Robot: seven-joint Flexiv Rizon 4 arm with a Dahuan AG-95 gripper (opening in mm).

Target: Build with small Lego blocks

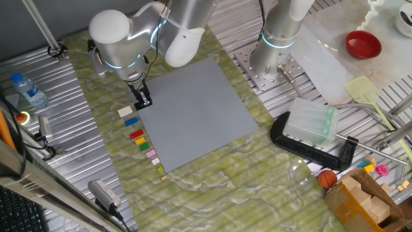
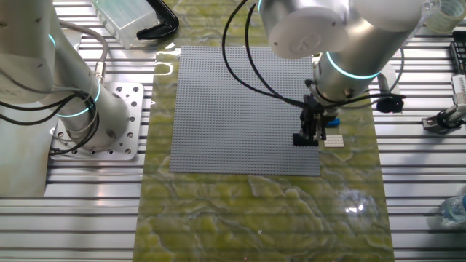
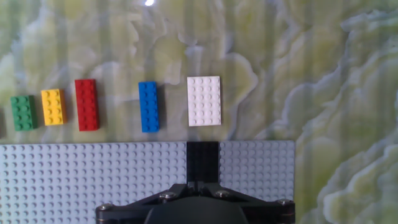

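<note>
- gripper (image 3: 202, 180) is pressing down on the black brick (image 3: 202, 160), sitting right at the grey baseplate's (image 3: 93, 180) edge
- just off the plate on the mat: white brick (image 3: 204, 101), blue (image 3: 148, 106), red (image 3: 86, 104), yellow (image 3: 53, 107), green (image 3: 23, 112) in a row

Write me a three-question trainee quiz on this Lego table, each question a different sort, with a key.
1. True or false: the black brick under the pincer is over the grey baseplate.
2. Multiple choice: in the hand view, which loose brick lies nearest the white brick? A) green brick B) blue brick C) yellow brick
3. Fill in: between the yellow and blue bricks lies the ____ brick.

Key: 1 true; 2 B; 3 red.
</note>
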